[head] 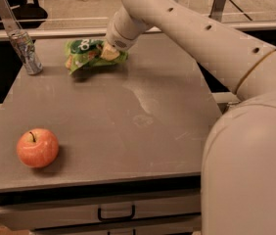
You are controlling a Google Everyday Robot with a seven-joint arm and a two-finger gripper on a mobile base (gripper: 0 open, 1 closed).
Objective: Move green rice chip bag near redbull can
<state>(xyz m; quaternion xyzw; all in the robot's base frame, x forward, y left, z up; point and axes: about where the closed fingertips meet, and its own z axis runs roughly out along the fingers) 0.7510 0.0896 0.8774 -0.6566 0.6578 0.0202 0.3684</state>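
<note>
Table: a grey flat top with pale scuffs and smears near its middle.
Drawer: a light front under the near edge of the table, with a dark handle.
Room: pale floor behind the table, a dark chair at the far left and a metal post at the far right.
Arm: white and thick, it reaches from the right foreground across the table to the far side.
Gripper: at the back of the table, left of centre, its fingers pinched onto the right end of the bag.
Green rice chip bag: crumpled, low over the far part of the top with a shadow under it; whether it touches the surface cannot be told.
Redbull can: upright at the far left corner, near the bag's left but apart from it.
Apple: red-orange, on the near left of the top, well apart from the bag and the can.
</note>
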